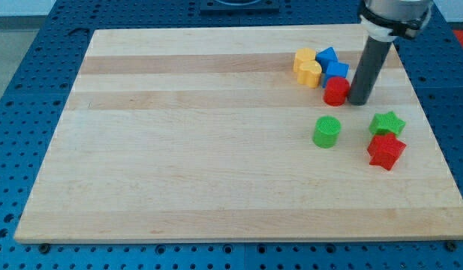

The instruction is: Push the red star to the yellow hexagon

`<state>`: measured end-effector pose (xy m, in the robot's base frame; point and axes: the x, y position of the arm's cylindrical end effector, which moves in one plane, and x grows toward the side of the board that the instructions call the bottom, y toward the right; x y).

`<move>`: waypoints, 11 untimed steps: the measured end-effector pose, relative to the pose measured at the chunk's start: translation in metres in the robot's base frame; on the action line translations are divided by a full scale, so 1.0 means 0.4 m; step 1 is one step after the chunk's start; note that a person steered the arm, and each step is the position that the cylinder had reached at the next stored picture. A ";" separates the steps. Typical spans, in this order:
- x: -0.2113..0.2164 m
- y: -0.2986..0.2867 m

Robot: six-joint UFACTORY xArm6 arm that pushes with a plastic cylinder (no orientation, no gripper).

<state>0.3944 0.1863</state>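
Note:
The red star (386, 151) lies at the view's right, just below the green star (386, 123). The yellow hexagon (304, 59) sits near the view's top right, touching a yellow heart (311, 74). My tip (359, 101) rests on the board just right of a red cylinder (336, 91), touching or nearly touching it. The tip is above and left of the red star, about a block's width from the green star.
Two blue blocks (327, 57) (336, 72) sit against the yellow pair, with the red cylinder below them. A green cylinder (326, 132) stands left of the stars. The wooden board (178, 150) has its right edge close to the stars.

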 end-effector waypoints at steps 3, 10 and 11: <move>0.017 0.062; 0.207 -0.272; 0.160 -0.367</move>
<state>0.4585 0.0396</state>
